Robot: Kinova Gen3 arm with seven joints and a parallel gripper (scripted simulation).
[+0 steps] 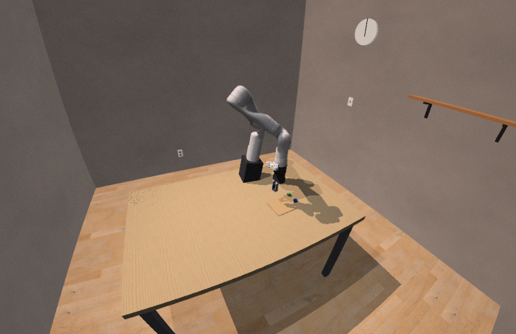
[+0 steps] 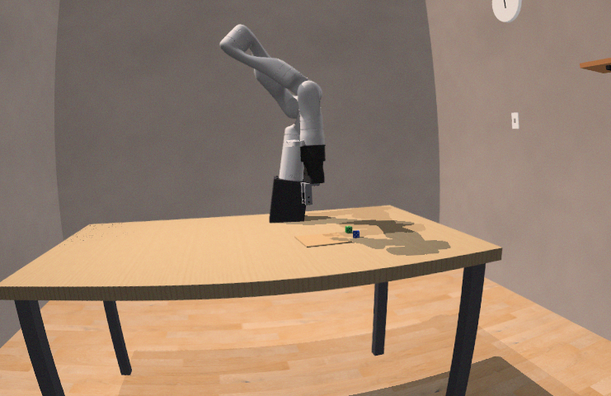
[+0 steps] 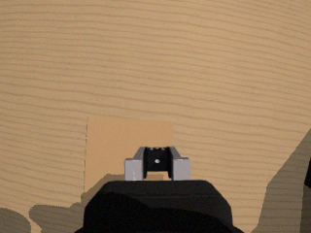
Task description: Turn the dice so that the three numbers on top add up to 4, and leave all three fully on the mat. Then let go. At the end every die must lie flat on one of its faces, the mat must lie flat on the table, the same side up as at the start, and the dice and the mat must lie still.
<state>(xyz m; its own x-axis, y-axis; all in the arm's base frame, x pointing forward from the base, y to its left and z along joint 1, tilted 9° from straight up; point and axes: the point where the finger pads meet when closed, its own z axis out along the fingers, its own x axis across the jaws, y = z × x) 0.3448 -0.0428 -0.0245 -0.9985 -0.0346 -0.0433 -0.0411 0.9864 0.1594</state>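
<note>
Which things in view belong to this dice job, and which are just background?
Job:
- green die
- blue die
- black die, held in the fingers
- mat

Background, wall fixtures rather than loose items:
- clock
- wooden rail
- wall plate
</note>
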